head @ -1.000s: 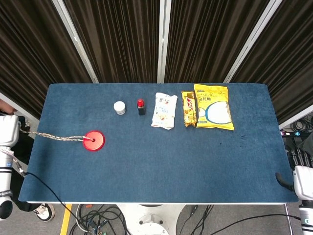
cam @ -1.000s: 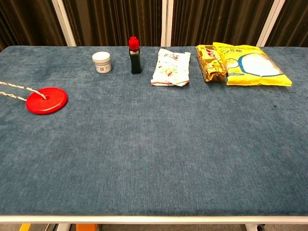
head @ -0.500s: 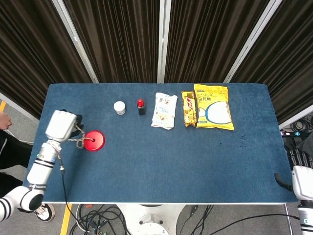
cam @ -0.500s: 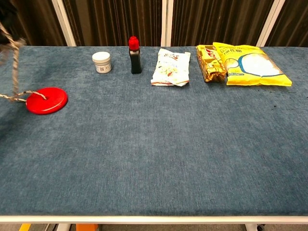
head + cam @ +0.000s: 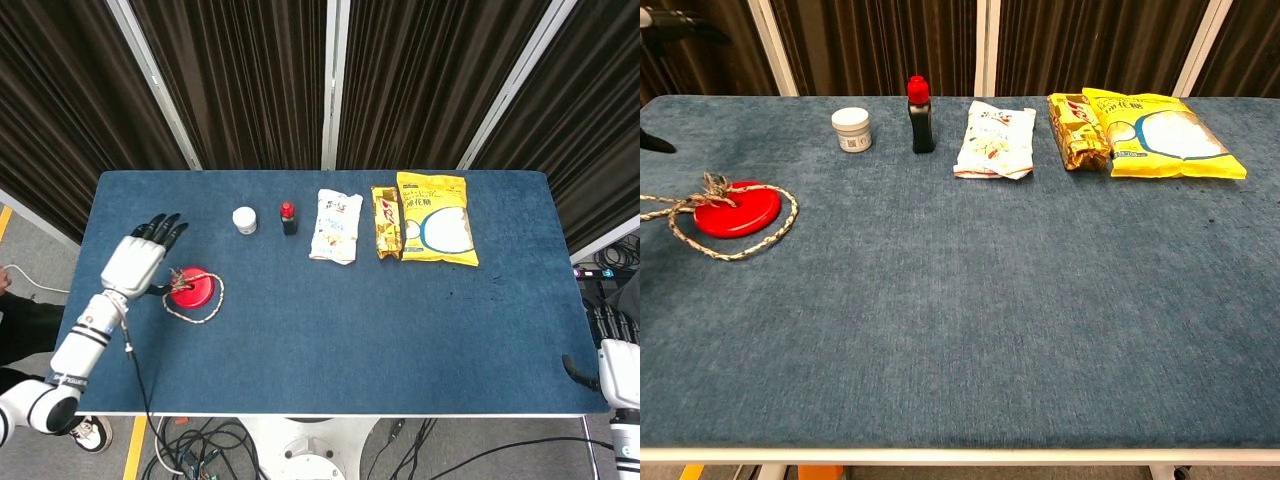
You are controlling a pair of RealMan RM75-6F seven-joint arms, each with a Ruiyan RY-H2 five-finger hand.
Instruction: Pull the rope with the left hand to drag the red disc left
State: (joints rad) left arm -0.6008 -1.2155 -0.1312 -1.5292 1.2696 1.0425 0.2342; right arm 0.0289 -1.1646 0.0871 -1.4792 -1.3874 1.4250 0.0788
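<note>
One left hand hovers over the table's left edge, fingers spread wide, holding nothing; the chest view cuts it off to dark fingertips. One red disc lies just beside it, one rope looped slack around it. Along the far edge: one white jar, one red-capped bottle, three snack packets. Over at the near right corner, the right hand is cropped; its fingers can't be made out.

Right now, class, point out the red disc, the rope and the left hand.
red disc (image 5: pixel 745 212), chest view, its bare top face.
rope (image 5: pixel 760 243), chest view, the loop lying around the disc.
left hand (image 5: pixel 141 257), head view, its white back.
</note>
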